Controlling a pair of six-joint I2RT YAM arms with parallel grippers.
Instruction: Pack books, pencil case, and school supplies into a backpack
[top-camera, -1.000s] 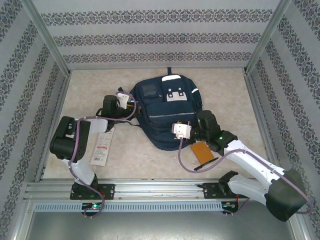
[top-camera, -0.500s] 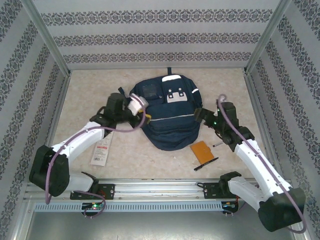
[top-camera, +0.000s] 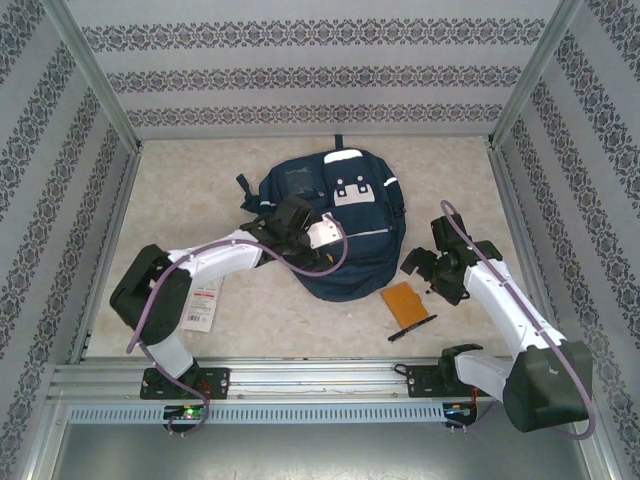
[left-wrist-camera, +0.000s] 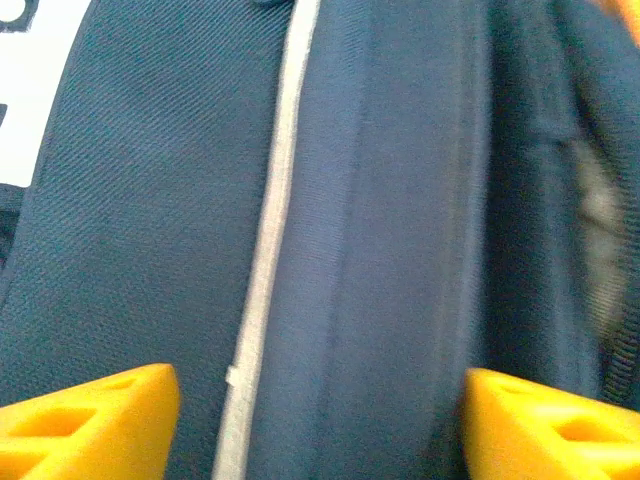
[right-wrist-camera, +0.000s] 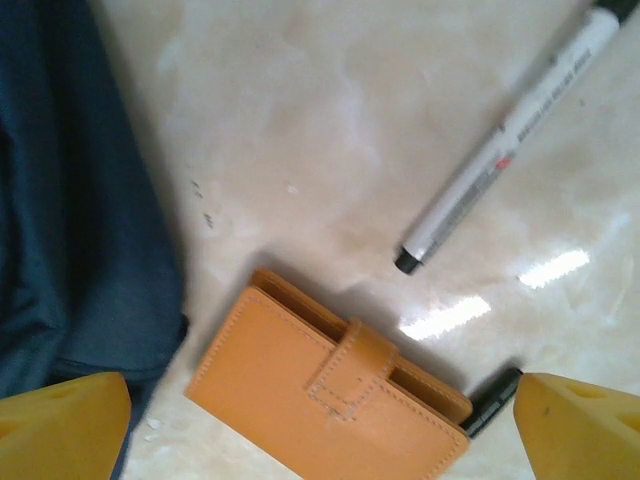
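The navy backpack lies flat mid-table. My left gripper hovers over its front, open. In the left wrist view its yellow fingertips flank blue backpack fabric and a pale stripe, gripping nothing. My right gripper stands open just above the pencil case, a small orange case with a strap tab, beside the backpack's right edge. The right wrist view shows the pencil case between the open fingertips, a black pen tip behind it and a grey marker. The books are out of view.
The black pen lies near the front rail, just below the orange case. A white packet with red print lies at the front left under my left arm. Patterned walls and metal posts enclose the table on three sides.
My left arm swung right from the backpack's left side onto its front, jaws widening. My right arm left the backpack, swung right, then dropped over the orange case with jaws opened wide.
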